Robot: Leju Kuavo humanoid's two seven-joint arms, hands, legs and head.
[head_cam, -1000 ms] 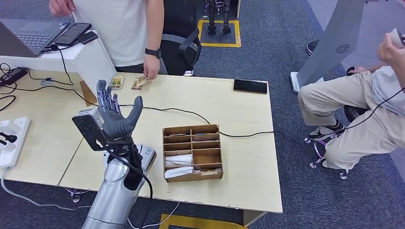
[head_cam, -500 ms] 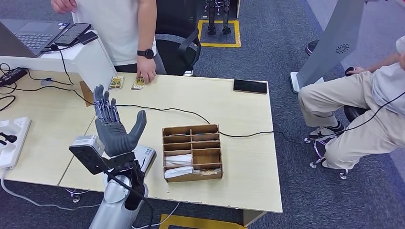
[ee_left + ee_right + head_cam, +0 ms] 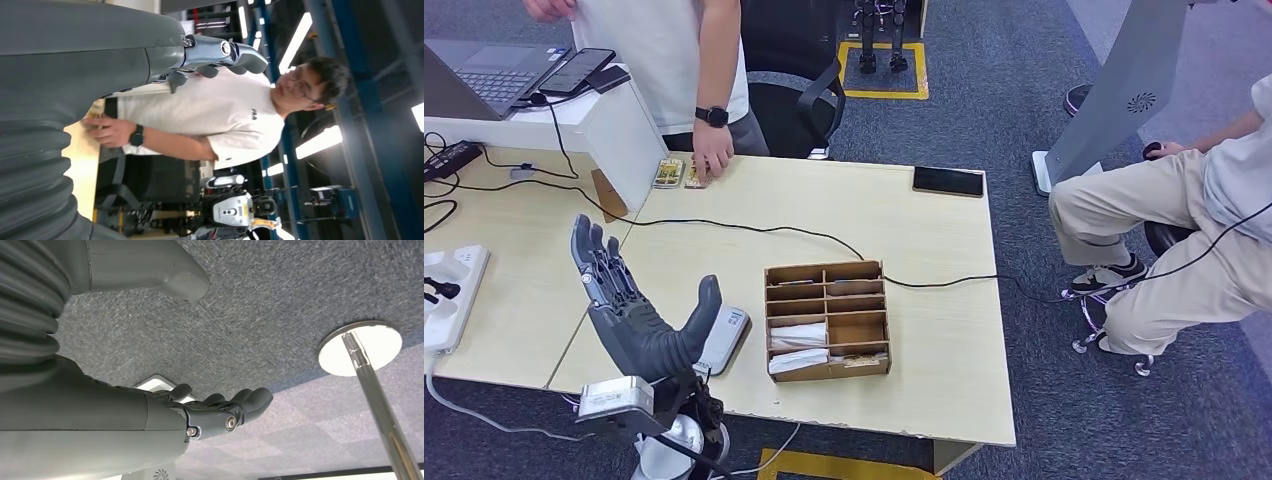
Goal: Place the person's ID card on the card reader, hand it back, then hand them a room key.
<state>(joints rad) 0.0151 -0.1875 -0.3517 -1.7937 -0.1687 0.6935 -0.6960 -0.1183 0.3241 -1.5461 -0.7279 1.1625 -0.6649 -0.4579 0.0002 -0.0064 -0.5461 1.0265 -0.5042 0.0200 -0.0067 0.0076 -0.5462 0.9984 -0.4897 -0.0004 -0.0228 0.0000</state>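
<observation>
The robot's left hand is raised palm-up over the near edge of the light wooden bench, fingers spread and straight, thumb out to the side, holding nothing. Just beside the thumb, a white card reader lies flat on the bench, partly hidden by the hand. At the far edge, a person in a white T-shirt with a black wristwatch rests a hand on one of two small cards lying side by side; any print on them is too small to read. A wooden compartment tray stands near the middle of the bench, with white cards in its near-left compartments. A black cable runs across the bench behind the tray, and a black phone lies at the far right edge. A laptop sits on a raised white stand to the left. In the left wrist view a small dark logo shows on the person's shirt, unreadable. The right hand hangs over grey carpet, fingers extended and close together, holding nothing. A second person in beige trousers sits to the right.
</observation>
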